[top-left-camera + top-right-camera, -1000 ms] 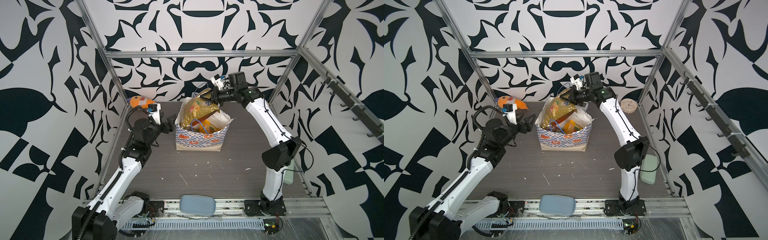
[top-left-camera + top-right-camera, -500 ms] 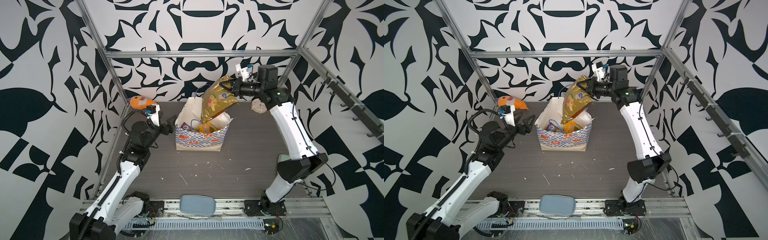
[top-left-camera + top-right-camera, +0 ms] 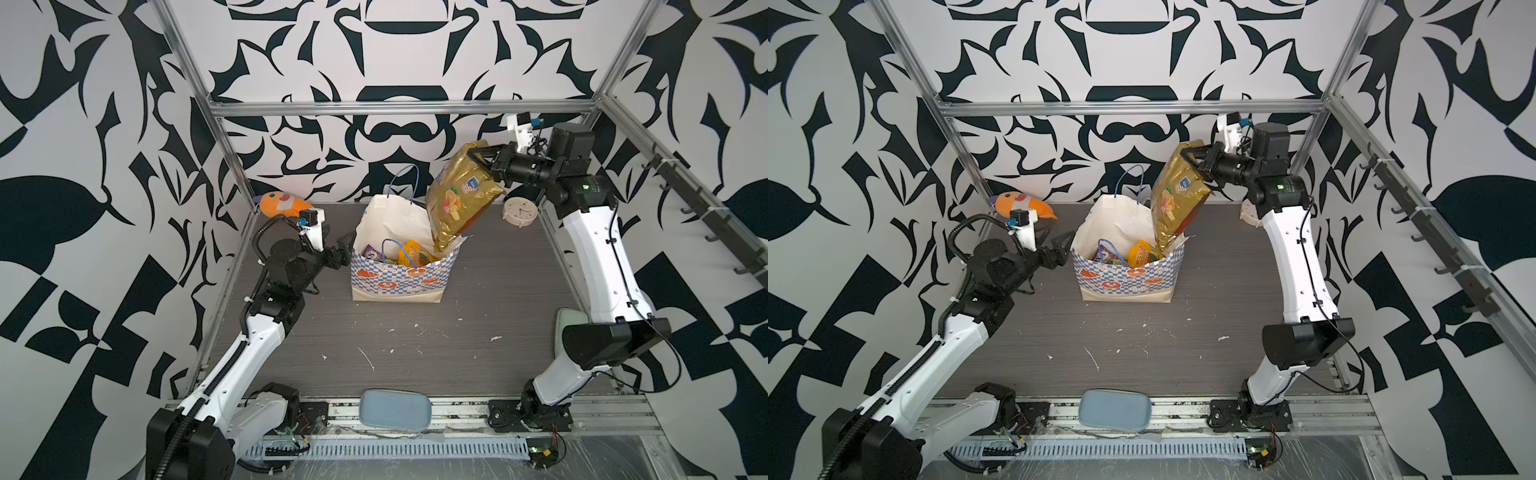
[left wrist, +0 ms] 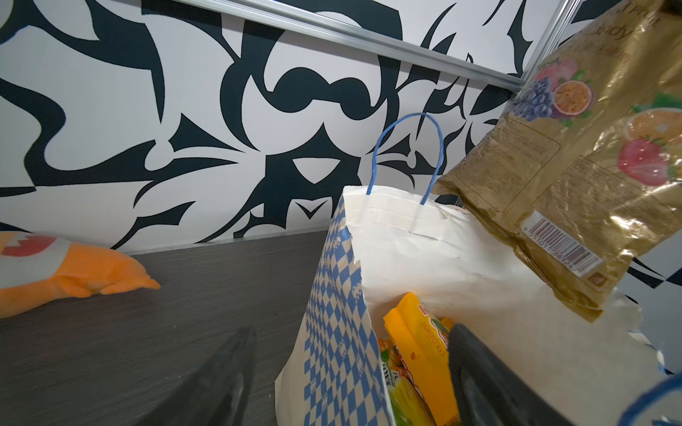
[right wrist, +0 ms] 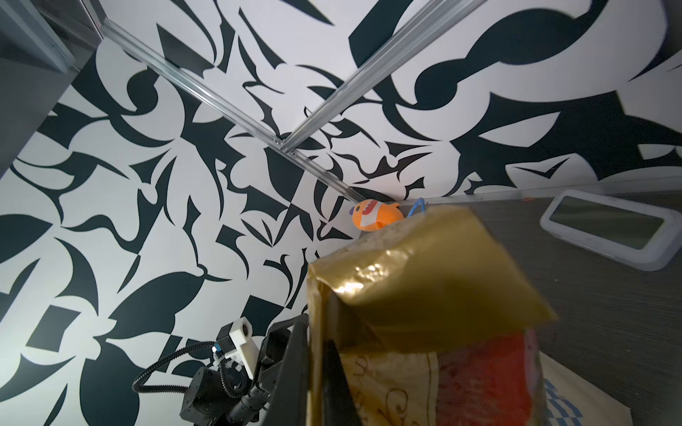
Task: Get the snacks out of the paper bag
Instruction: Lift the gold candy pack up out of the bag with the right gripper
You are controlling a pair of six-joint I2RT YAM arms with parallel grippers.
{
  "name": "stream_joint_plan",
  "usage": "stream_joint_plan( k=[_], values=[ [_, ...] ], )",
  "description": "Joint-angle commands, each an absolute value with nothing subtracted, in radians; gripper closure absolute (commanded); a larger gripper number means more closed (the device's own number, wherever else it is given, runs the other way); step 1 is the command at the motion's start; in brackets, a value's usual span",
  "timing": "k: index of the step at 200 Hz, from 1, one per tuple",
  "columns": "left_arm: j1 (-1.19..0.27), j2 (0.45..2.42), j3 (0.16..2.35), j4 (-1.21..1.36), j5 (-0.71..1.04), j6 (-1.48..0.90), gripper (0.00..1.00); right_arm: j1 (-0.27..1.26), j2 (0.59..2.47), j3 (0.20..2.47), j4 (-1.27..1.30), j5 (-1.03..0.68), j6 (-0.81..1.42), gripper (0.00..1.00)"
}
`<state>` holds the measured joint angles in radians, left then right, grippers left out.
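The paper bag stands upright and open in the middle of the table, with checkered sides and blue cord handles. My right gripper is shut on the top corner of the large olive-gold snack packet. The packet hangs tilted, its lower end at the bag's right rim. Inside the bag lie an orange packet and a purple one. My left gripper is open at the bag's left wall, both fingers outside.
An orange plush toy lies in the back left corner. A round cream clock stands at the back right, under my right arm. A pale rectangular device lies on the table's right side. A blue-grey pad rests on the front rail.
My right gripper has lifted the olive-gold packet up out of the bag and carried it to the right. The left gripper has opened a little wider at the bag's left wall.
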<state>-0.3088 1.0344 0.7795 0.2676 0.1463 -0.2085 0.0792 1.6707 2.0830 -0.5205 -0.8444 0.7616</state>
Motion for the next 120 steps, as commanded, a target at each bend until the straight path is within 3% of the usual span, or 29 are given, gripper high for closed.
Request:
stream_joint_plan(
  k=[1, 59, 120],
  values=[
    [-0.311, 1.04, 0.811, 0.293, 0.159, -0.205, 0.16, 0.046, 1.588, 2.159, -0.321, -0.88, 0.79, 1.0],
    [-0.311, 1.024, 0.823, 0.258, 0.146, -0.165, 0.16, -0.095, 1.608, 2.278, -0.342, -0.895, 0.825, 1.0],
    [-0.311, 1.014, 0.795, 0.275, 0.135, -0.165, 0.16, -0.146, 1.618, 2.164, -0.387, -0.882, 0.783, 1.0]
  ],
)
